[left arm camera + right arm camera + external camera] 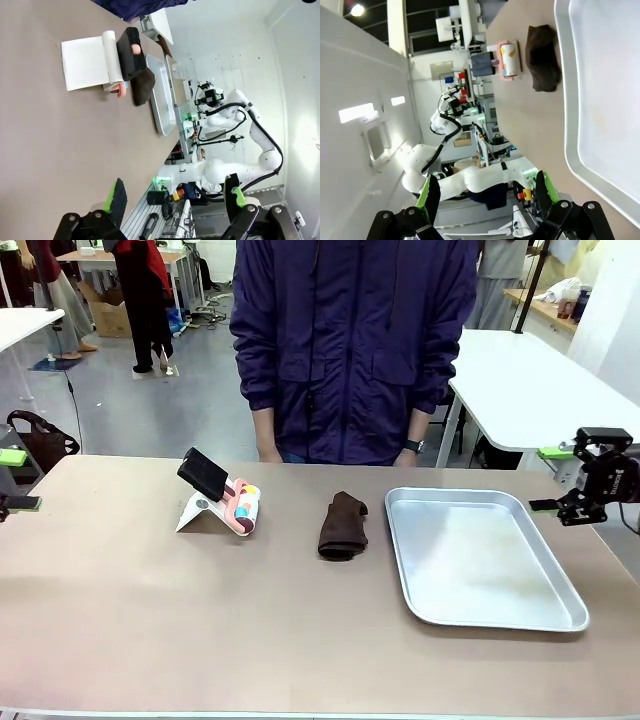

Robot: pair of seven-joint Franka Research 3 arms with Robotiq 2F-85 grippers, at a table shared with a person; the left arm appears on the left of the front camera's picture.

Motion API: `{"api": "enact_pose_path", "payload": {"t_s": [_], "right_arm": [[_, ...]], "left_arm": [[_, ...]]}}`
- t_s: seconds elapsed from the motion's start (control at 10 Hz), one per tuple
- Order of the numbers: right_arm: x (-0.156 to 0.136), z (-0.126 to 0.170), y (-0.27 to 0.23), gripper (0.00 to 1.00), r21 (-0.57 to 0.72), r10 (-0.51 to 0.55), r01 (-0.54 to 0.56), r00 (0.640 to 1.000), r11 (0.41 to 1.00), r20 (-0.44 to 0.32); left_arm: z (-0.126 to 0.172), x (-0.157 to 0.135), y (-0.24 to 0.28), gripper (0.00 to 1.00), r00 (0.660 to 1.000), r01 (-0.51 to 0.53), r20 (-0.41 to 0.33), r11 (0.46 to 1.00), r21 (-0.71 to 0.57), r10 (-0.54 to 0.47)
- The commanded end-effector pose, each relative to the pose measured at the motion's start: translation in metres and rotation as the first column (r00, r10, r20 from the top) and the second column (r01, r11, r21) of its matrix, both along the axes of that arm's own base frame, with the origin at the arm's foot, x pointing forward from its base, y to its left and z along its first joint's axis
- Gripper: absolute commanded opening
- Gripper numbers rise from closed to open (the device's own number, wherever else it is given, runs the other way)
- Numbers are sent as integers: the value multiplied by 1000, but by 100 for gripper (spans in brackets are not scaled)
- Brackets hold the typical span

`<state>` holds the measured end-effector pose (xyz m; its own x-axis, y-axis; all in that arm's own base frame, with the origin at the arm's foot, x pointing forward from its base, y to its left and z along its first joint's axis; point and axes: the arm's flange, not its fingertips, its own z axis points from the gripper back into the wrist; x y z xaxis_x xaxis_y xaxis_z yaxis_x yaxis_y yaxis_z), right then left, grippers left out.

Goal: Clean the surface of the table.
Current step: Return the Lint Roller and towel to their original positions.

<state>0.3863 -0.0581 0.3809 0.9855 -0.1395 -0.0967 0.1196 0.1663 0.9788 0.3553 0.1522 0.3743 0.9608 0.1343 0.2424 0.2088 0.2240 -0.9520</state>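
The table [150, 610] has a matte brownish-taupe top that spans the front view. On it lies a folded dark brown cloth [342, 526], just left of a silver tray [400, 540]. My left gripper [15, 480] hangs open at the table's left edge, and my right gripper [550, 480] hangs open past the right edge, beside the tray. Both hold nothing. In the left wrist view the open left gripper [175, 197] looks along the table [50, 140] towards the cloth [142, 85]. In the right wrist view the open right gripper [486, 190] faces the tray [565, 125] and the cloth [543, 57].
A roller with a black handle, a colourful roll and a white sheet [220, 502] stands left of the cloth. A person in a dark jacket [350, 350] stands at the far edge, hands down. White tables [530, 390] stand behind on the right.
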Motion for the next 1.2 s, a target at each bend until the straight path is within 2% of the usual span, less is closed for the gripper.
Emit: {"api": "enact_pose_path", "payload": {"t_s": [0.0, 1.1], "right_arm": [[-1, 8, 8, 100, -49, 6, -7, 1000, 999, -2], [-1, 8, 8, 100, -49, 6, -7, 1000, 999, -2]], "left_arm": [[4, -2, -6, 100, 1000, 11, 10, 1000, 18, -11], [4, -2, -6, 100, 1000, 11, 10, 1000, 18, -11]]}}
